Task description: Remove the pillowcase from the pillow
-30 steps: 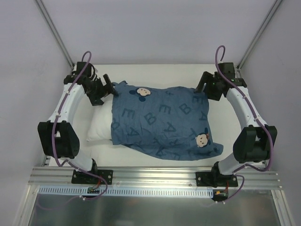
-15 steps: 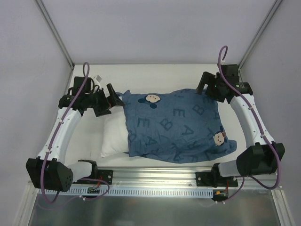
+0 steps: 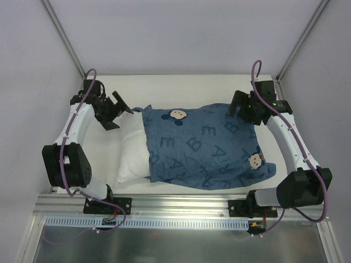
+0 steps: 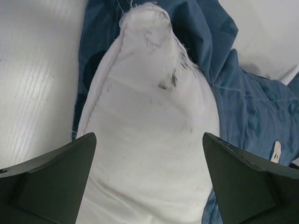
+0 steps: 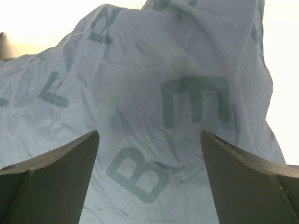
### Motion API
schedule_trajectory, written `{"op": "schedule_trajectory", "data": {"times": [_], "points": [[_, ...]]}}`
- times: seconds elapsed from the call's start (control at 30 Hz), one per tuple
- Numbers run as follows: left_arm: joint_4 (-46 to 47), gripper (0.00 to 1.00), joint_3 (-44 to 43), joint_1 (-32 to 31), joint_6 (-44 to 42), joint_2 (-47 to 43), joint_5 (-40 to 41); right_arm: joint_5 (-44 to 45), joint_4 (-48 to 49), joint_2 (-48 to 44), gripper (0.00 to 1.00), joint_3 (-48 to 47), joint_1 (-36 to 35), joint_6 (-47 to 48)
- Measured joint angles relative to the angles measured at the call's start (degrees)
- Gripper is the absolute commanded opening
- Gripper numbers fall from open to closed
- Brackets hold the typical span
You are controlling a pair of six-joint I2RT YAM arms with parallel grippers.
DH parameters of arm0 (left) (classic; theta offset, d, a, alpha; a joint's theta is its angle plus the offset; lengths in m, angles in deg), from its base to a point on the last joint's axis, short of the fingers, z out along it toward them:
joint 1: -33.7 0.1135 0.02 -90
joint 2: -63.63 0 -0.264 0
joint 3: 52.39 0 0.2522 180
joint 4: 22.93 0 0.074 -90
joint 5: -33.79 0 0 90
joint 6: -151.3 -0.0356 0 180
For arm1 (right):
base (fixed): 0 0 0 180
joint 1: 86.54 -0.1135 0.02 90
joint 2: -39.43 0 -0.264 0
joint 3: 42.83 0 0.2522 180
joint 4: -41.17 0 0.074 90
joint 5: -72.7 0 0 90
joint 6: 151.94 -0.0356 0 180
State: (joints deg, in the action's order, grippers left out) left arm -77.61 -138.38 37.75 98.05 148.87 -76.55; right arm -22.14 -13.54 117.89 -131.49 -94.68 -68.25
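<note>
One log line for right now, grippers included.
pillowcase: mostly on | pillow: left end bare | left gripper: open, at pillow's far-left corner | right gripper: open, at pillowcase's far-right corner

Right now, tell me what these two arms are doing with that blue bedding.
Two robot arms are stripping a blue pillowcase off a white pillow. The left gripper is open, facing the pillow's bared far left corner. The right gripper is open too, facing the covered far right corner. Neither grips anything. Only the pillow's left end is out; the rest is inside the case.
</note>
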Motion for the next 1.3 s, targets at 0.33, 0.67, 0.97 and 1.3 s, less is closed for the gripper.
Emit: {"op": "schedule_trajectory", "data": {"times": [0.33, 0.67, 0.97, 1.3], "points": [[0.5, 0.99, -5.6, -1.3, 2.3, 11.7, 4.2, 0.0, -0.6, -2.3, 0.95, 1.7, 0.0, 0.4], [1.1, 0.00, -7.5, -6.3, 2.1, 14.9, 5.0, 0.6, -1.5, -3.4, 1.00, 3.2, 1.5, 1.0], [1.8, 0.00, -3.3, -6.4, -3.1, -6.3, 2.7, -2.9, -1.7, -0.7, 0.96, -1.2, 14.9, -2.6], [2.6, 0.00, 1.0, -6.3, -7.9, -17.7, -2.0, -13.7, 3.7, 20.6, 0.97, -12.3, 17.4, -10.9]]}}
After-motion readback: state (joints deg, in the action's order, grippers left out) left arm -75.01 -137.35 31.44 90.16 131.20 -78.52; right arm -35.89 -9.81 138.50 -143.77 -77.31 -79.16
